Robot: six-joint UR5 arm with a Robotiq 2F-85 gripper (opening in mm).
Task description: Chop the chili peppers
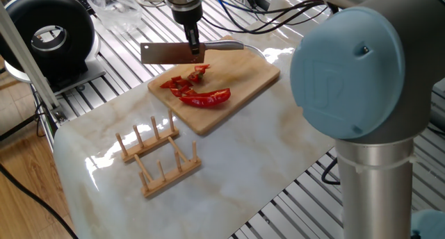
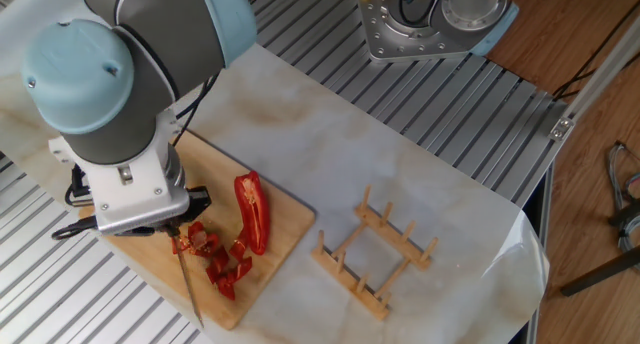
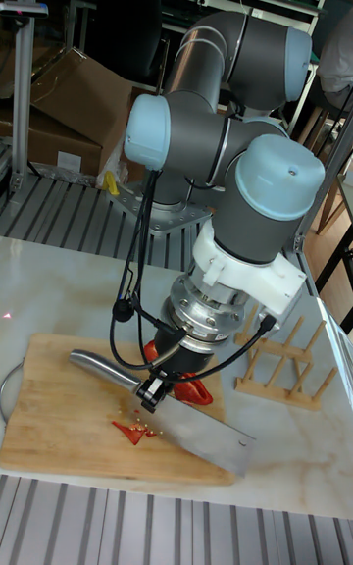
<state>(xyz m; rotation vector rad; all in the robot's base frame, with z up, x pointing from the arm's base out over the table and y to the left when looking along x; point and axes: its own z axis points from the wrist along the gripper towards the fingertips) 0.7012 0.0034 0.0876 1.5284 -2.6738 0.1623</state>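
The arm [image 3: 235, 65] is built of thick grey tubes joined by rounded joints, each capped with a smooth pale blue disc [image 1: 348, 58]; one cap bears a small raised mark and a faint embossed logo. Below the wrist sits a white block [image 3: 250, 281] with small dark screw holes, then a ribbed silver metal flange [image 3: 206, 315]. Black cables [image 3: 132, 271] loop from the arm down to the small dark gripper [image 3: 157, 390].

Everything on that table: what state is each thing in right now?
gripper: shut on the cleaver.
cleaver: lifted, blade above the board.
chopped chili bits: small red pieces on the board.
whole chili half: uncut, lying on the board.
cutting board: flat on the table.
wooden rack: upright, nothing in its slots.
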